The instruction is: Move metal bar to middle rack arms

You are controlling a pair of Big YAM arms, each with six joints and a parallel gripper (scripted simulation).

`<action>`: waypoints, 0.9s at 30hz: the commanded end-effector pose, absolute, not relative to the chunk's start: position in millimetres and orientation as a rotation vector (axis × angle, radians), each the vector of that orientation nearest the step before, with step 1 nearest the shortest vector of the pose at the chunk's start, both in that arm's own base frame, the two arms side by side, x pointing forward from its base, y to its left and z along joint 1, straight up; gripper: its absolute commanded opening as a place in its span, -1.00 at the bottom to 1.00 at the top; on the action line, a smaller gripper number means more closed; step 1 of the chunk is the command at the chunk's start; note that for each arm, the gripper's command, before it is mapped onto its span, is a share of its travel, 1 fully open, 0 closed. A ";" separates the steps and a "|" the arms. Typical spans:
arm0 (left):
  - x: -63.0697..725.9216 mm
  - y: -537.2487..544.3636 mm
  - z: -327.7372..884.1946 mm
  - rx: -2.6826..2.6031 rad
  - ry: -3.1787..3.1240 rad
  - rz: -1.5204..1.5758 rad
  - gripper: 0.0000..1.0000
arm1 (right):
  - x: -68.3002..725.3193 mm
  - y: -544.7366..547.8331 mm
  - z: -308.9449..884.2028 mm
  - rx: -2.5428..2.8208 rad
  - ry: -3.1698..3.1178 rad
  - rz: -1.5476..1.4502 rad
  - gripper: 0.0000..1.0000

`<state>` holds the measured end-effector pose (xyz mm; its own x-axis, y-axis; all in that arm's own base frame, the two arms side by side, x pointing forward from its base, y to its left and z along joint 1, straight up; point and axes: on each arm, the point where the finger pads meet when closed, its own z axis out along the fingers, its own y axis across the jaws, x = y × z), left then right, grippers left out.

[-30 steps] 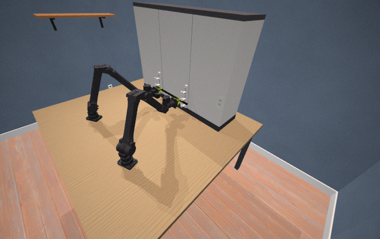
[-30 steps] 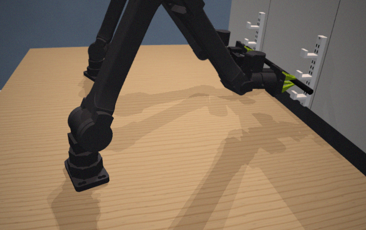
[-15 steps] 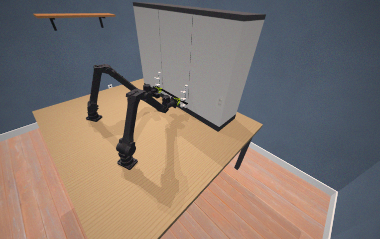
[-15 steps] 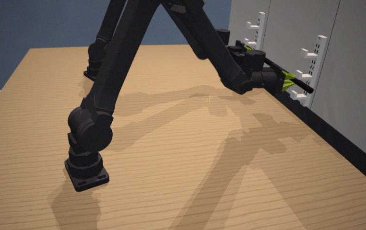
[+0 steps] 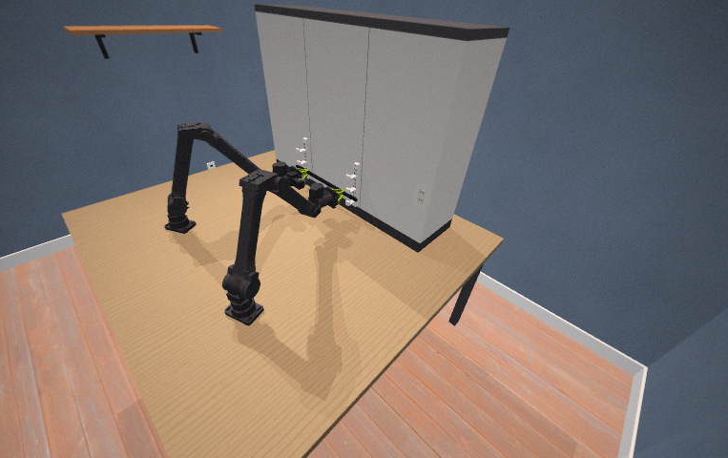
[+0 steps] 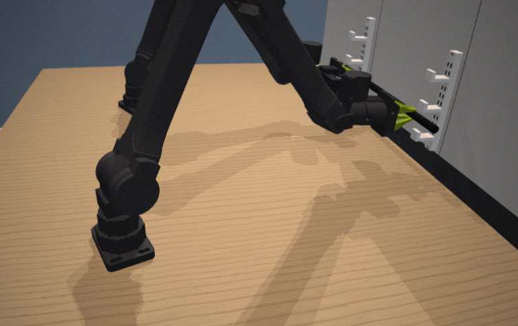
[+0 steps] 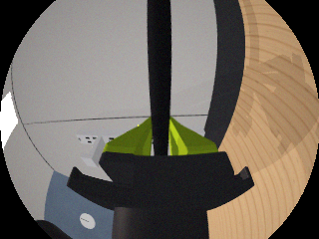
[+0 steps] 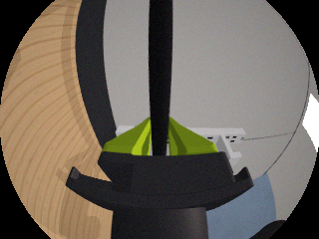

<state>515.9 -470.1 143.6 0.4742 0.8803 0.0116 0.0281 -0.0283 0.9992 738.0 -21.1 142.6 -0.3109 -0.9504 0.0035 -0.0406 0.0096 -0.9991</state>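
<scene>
A pale grey panelled wall unit [image 5: 333,85] [image 6: 504,100] [image 7: 85,65] [image 8: 224,65] stands beyond both grippers. The left gripper [image 5: 302,172] [image 6: 346,68] [image 7: 159,124] and right gripper [image 5: 338,195] [image 6: 409,114] [image 8: 159,124] are clamped on the long black round metal bar [image 5: 322,179] [image 6: 425,122] [image 7: 159,60] [image 8: 160,60], which extends past the right one, by the white slotted metal rack [image 5: 356,168] [image 6: 454,64] [image 7: 95,150] [image 8: 239,132].

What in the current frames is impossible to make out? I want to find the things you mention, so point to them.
- Lowest rack arm on the far upright [image 5: 304,153] [image 6: 368,40]: behind the gripper and wrist parts in the exterior view.
- Bar [image 5: 322,180] [image 6: 425,122] [image 7: 159,60] [image 8: 160,60]: cut off by the upper image edge in both wrist views.
- Any contact between bar and rack arms: too small in the top view.
- Both elbows: beyond the exterior view's upper edge.
</scene>
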 end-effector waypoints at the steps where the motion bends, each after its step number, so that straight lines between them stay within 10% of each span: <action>1: 514.7 -469.7 172.1 1.379 0.835 0.847 -1.00 | 737.3 -23.8 196.9 -0.984 1.410 -1.456 -1.00; 27: 496.7 -461.5 169.2 1.379 0.835 0.847 -1.00 | 718.2 -18.9 195.0 -0.984 1.410 -1.456 -1.00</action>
